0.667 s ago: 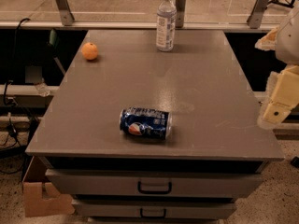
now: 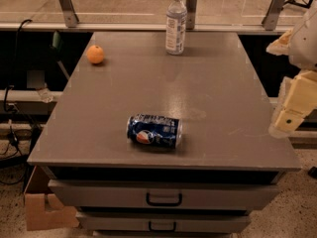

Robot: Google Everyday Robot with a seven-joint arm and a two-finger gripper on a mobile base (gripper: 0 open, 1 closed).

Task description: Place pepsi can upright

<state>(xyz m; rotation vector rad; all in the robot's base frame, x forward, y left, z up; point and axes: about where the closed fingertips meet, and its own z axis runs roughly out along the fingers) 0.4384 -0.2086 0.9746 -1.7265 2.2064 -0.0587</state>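
The pepsi can [image 2: 154,131] lies on its side on the grey table top [image 2: 163,83], near the front edge, a little left of centre. It is dark blue with the round logo facing forward. The gripper [image 2: 290,117] hangs at the right edge of the view, beyond the table's right side and well apart from the can. It holds nothing that I can see.
A clear water bottle [image 2: 176,22] stands upright at the back of the table. An orange [image 2: 95,54] sits at the back left. Drawers with handles [image 2: 164,199] are below the front edge. A cardboard box [image 2: 42,209] lies on the floor at left.
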